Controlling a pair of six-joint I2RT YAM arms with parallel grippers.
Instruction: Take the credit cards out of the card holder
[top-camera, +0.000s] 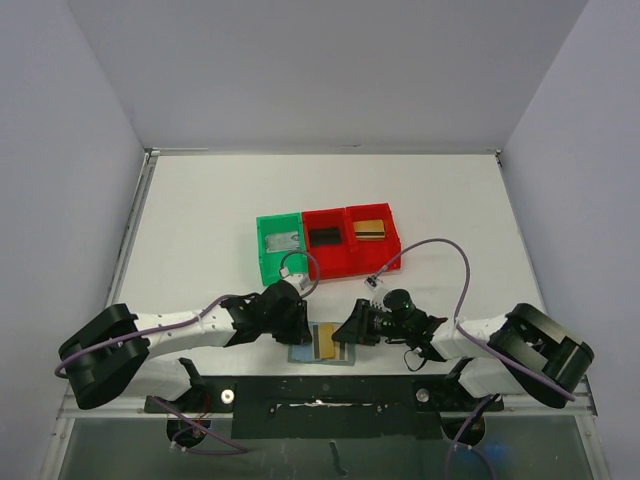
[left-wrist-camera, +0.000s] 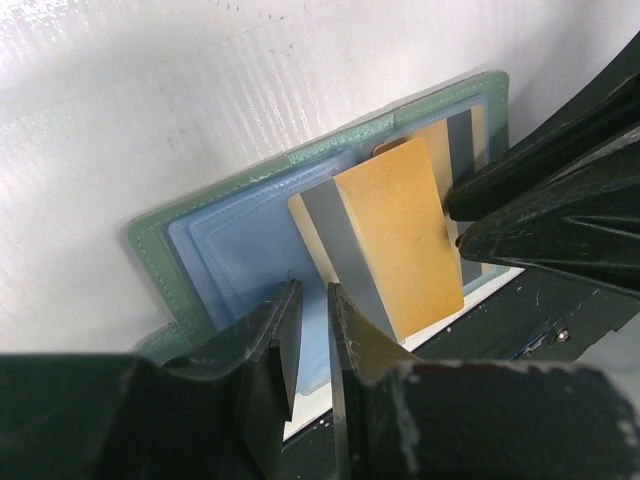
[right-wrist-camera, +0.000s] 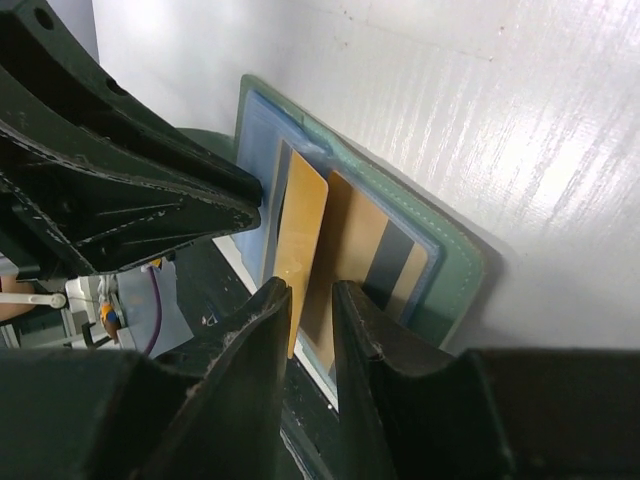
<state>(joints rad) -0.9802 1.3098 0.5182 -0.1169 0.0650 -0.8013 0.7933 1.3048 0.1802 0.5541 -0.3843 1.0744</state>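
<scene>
Flat card holder (top-camera: 303, 352), long axis left-right — gold card (top-camera: 327, 342) crosswise, half out

card holder (left-wrist-camera: 220, 250) hemmed by left gripper (left-wrist-camera: 312, 300) and right gripper (right-wrist-camera: 310, 295), bins (top-camera: 335, 262) beyond, bare table (top-camera: 200, 220) strip between

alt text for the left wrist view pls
A gold card with a grey stripe sticks out, tilted, from an open grey-blue card holder on a white table. The right gripper is at the card's right edge, and the left gripper fills the foreground, jaws narrowly apart.
</scene>
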